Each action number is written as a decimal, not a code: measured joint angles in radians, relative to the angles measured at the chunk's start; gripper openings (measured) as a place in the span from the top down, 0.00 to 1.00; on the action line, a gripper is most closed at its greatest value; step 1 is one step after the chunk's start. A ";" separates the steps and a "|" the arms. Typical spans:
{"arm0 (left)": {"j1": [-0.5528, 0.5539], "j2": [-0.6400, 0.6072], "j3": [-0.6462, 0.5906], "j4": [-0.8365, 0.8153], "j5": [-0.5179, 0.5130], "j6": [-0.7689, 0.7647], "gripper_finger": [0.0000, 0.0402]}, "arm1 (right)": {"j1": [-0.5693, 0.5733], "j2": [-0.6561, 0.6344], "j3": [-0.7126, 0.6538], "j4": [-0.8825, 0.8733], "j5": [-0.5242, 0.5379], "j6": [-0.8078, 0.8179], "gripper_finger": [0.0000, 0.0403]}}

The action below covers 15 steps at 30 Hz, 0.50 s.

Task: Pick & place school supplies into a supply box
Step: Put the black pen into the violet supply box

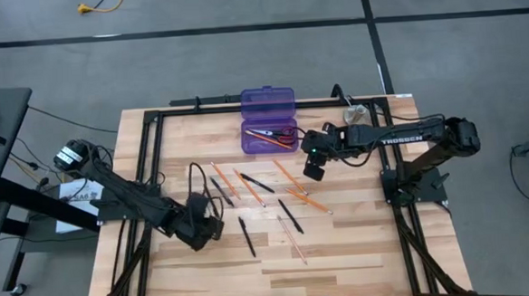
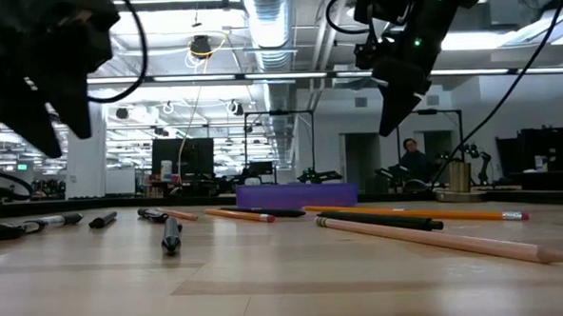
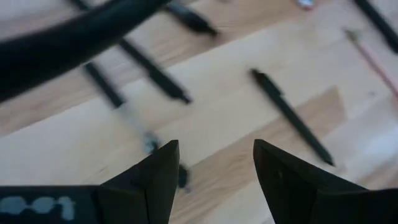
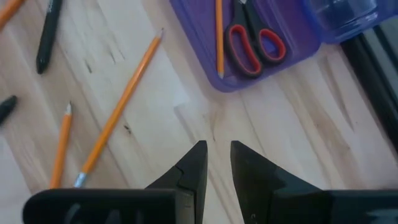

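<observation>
We see the right pincer (image 1: 313, 171) raised above the surface (image 1: 343, 253), just beside the open supply box (image 1: 269, 134), fingers slightly parted, grasping nothing. The box holds red-handled scissors (image 4: 252, 42) and 1 pencil (image 4: 219, 37). The left pincer (image 1: 201, 231) hovers released among scattered pens (image 1: 246, 236) and pencils (image 1: 292, 240).
</observation>
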 joint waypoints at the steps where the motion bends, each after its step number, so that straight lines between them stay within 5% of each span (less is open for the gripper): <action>1: -0.006 0.000 0.000 -0.025 0.004 -0.032 0.52 | 0.000 0.000 0.000 -0.006 -0.001 -0.006 0.84; 15: 0.016 0.000 -0.001 -0.137 -0.068 -0.191 0.52 | 0.025 0.000 0.000 -0.088 -0.002 -0.062 0.84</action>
